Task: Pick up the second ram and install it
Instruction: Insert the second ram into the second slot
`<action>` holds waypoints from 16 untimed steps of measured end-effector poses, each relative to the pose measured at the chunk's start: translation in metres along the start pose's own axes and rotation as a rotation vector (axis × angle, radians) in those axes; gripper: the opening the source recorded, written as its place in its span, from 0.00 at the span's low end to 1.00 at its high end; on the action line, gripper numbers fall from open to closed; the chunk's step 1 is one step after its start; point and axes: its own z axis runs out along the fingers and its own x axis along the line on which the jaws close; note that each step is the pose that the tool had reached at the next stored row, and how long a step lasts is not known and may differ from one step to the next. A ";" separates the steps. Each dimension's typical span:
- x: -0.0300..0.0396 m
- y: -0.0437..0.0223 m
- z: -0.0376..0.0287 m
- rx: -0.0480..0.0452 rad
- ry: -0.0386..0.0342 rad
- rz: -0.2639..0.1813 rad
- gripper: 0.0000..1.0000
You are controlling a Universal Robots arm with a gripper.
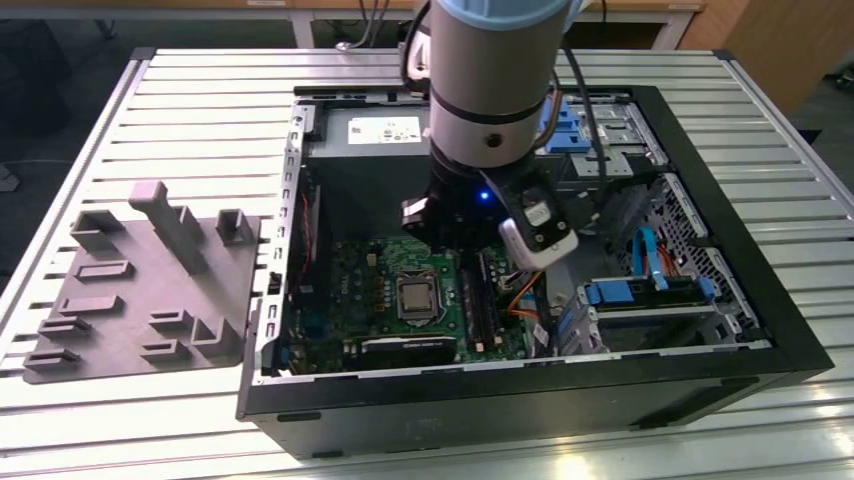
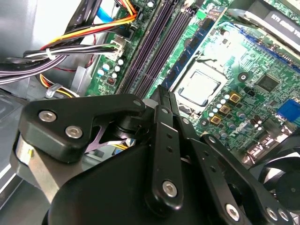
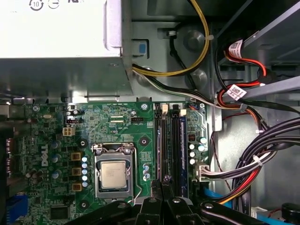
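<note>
My gripper point(image 1: 454, 250) hangs inside the open computer case point(image 1: 534, 395), low over the green motherboard point(image 1: 367, 300). In both wrist views the black fingertips point(image 3: 161, 180) point(image 2: 161, 91) press together, shut, and no stick shows between them. They sit just above one end of the long dark memory slots point(image 3: 171, 150) point(image 2: 154, 42) point(image 1: 483, 300), beside the silver processor socket point(image 3: 112, 173) point(image 2: 199, 88). The second ram is hidden; I cannot pick it out among the slots.
A grey fixture tray point(image 1: 140, 290) with upright holders lies at the exterior view's left of the case. The power supply point(image 3: 61, 28) sits beyond the board. Cable bundles point(image 3: 248, 164) point(image 2: 79, 42) crowd the slots' outer side, near blue drive bays point(image 1: 641, 290).
</note>
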 end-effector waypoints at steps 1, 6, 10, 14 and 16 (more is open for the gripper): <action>-0.0004 0.0000 0.0001 0.0000 0.0000 0.000 0.12; -0.0022 0.0001 0.0007 0.0000 0.0000 0.000 0.12; -0.0031 0.0001 0.0015 0.0000 0.0000 0.000 0.12; -0.0037 0.0001 0.0025 0.0000 0.0000 0.000 0.12; -0.0039 0.0001 0.0031 0.0000 0.0000 0.000 0.12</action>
